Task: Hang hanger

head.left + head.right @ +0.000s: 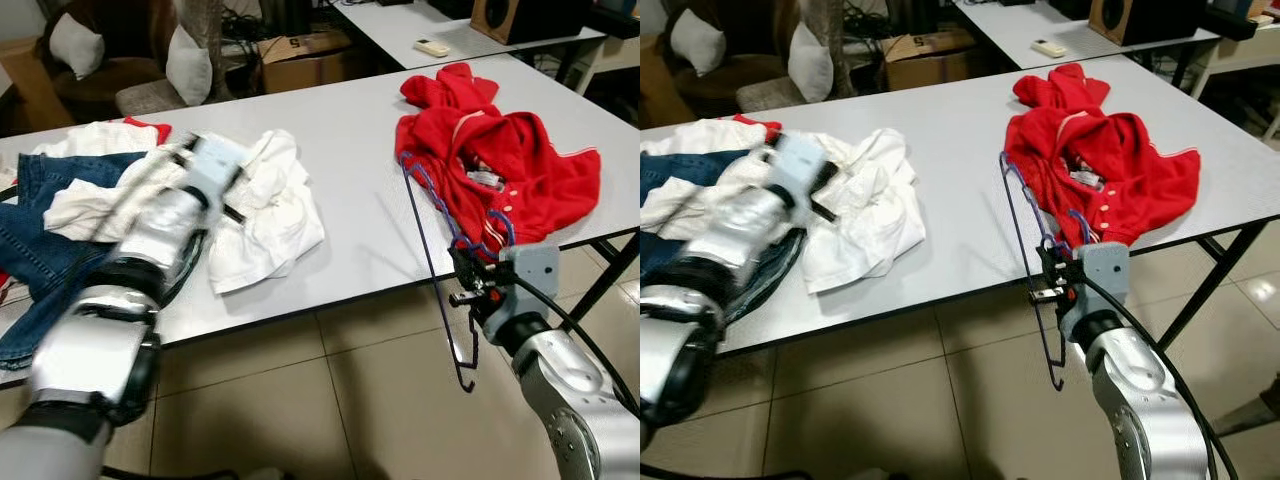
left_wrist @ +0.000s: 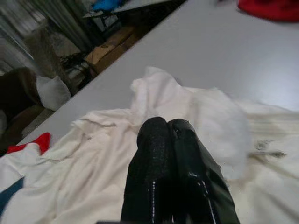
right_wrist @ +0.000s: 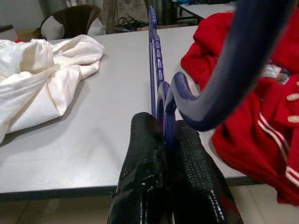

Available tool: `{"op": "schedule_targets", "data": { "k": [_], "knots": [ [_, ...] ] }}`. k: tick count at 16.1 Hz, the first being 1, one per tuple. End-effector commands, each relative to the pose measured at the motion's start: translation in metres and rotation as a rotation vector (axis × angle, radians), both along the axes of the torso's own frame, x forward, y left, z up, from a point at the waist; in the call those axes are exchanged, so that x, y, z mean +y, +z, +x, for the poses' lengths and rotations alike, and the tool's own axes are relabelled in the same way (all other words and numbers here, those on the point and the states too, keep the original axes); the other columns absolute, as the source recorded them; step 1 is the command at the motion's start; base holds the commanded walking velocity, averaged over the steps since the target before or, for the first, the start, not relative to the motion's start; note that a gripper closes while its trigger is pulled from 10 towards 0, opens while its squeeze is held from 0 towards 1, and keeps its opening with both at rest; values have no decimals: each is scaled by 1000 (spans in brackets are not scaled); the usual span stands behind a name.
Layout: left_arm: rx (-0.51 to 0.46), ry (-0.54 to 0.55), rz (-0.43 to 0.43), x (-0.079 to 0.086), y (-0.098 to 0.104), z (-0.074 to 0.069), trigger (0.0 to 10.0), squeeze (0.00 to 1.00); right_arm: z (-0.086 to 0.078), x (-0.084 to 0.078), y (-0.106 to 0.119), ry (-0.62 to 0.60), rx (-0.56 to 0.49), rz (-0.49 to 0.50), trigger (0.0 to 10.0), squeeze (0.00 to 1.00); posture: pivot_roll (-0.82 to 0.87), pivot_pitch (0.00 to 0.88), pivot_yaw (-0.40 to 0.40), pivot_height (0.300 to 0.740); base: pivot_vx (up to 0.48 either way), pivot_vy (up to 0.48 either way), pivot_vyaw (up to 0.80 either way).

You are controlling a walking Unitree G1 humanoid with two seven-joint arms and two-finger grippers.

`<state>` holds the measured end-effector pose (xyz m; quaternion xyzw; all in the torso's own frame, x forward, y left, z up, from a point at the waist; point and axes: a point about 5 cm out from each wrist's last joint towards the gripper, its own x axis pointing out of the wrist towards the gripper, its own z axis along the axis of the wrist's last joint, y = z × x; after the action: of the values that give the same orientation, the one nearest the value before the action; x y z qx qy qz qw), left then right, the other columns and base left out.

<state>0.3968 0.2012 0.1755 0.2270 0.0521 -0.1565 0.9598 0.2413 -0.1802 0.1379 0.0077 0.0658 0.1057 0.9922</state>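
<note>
A dark blue hanger (image 1: 432,262) hangs over the table's front edge, its hook (image 3: 219,79) curling up close to the wrist camera. My right gripper (image 1: 466,272) is shut on the hanger's neck, and its fingers (image 3: 145,140) pinch the blue bar. The hanger's upper end lies against a red garment (image 1: 510,160) crumpled on the right of the grey table (image 1: 360,140). My left arm (image 1: 150,250) is blurred as it reaches over white clothes (image 1: 268,215). The left gripper (image 2: 167,125) is shut with nothing in it, just above the white cloth.
Blue jeans (image 1: 30,235) and more white laundry (image 1: 95,140) cover the table's left end. Behind it stand a cardboard box (image 1: 300,58), a chair with cushions (image 1: 185,65) and a second table (image 1: 450,30). A black table leg (image 1: 610,270) stands at right over tiled floor.
</note>
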Motion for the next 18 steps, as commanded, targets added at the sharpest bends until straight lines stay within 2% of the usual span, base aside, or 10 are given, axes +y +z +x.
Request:
{"op": "schedule_targets", "data": {
  "k": [1, 2, 3, 4, 6, 8, 9, 14, 15, 18],
  "knots": [
    [28, -16, -29, 10, -2, -4, 0, 0, 2, 5, 2, 28, -10, 0, 10000, 0, -163, 0, 98, 740, 0, 0, 0],
    [91, -69, -7, 11, -14, -10, 10000, 0, 3, 6, 2, 39, -9, -1, 10000, 0, -160, 0, 94, 740, 0, 0, 0],
    [141, -128, 1, 10, -25, -16, 10000, 0, 3, 7, 2, 44, -9, -2, 10000, 0, -163, 0, 96, 740, 0, 0, 0],
    [193, -187, -35, 9, -35, -24, 10000, 1000, 3, 7, 2, 45, -10, -3, 10000, 0, -167, 0, 102, 740, 0, 0, 0],
    [275, -240, -74, 12, -48, -38, 10000, 1000, 1, 5, 2, 39, -11, -3, 10000, 0, -169, 0, 108, 740, 0, 0, 0],
    [410, -308, 26, 19, -69, -55, 10000, 1000, -1, 6, 1, 39, -7, -1, 10000, 0, -164, 0, 107, 740, 0, 0, 0],
    [504, -389, 79, 21, -81, -69, 10000, 467, -1, 7, 0, 43, -4, -1, 10000, 0, -164, 0, 107, 740, 0, 0, 0],
    [367, -599, -52, 10, -38, -77, 10000, 608, 0, 8, -1, 47, -6, 0, 10000, 0, -150, 0, 111, 740, 0, 0, 0],
    [303, -584, -83, 11, -25, -72, 10000, 1000, 0, 8, -1, 46, -6, 2, 10000, 0, -151, 0, 116, 740, 0, 0, 0],
    [219, -533, -155, 13, -6, -65, 10000, 1000, 1, 11, -1, 39, -12, 11, 10000, 0, -154, 0, 127, 740, 0, 0, 0]
  ]
}}
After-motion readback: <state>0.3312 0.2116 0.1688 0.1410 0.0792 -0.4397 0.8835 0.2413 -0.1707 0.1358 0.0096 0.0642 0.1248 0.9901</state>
